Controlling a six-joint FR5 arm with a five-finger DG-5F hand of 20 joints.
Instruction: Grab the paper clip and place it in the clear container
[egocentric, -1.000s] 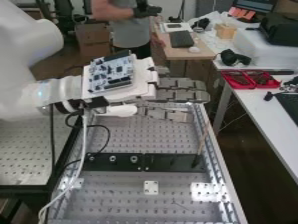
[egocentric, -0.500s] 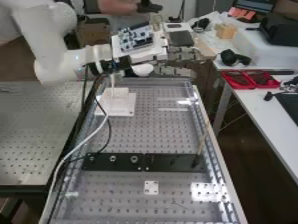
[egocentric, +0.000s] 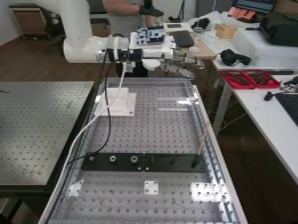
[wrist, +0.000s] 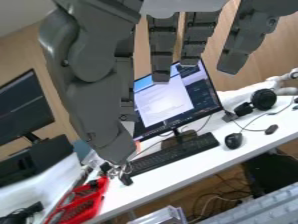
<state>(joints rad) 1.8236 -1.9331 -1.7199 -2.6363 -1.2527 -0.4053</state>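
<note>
1. From my station I see the hand (egocentric: 181, 58) above the bench (egocentric: 143, 130) at its far end, well up from the perforated top. Its fingers are extended and the wrist view agrees: I read it as released, gripping nothing.
2. I cannot tell where the paper clip is; I can't pick it out from the small glints and holes. Whether it still needs fetching is therefore open to me.
3. The clear-walled box (wrist: 159, 215) is what I take for the clear container. It sits near the perforated surface, though I can't tell whether it rests on it.
4. I judge the step in hand to be lining up for the clip, so I want its position confirmed before I lower anything.
5. Coming down, I'd keep clear of the white stepped block (egocentric: 120, 104), the black strip (egocentric: 143, 162) and the upright thin stick (egocentric: 202, 142), and watch the white cable (egocentric: 85, 131) for snags.
6. A clip is thin and lies flat, so I'd pinch with thumb and one fingertip, low and slow; pressing hard could skid it away.
7. Over the box, I'd centre inside the rim before letting go.
</note>
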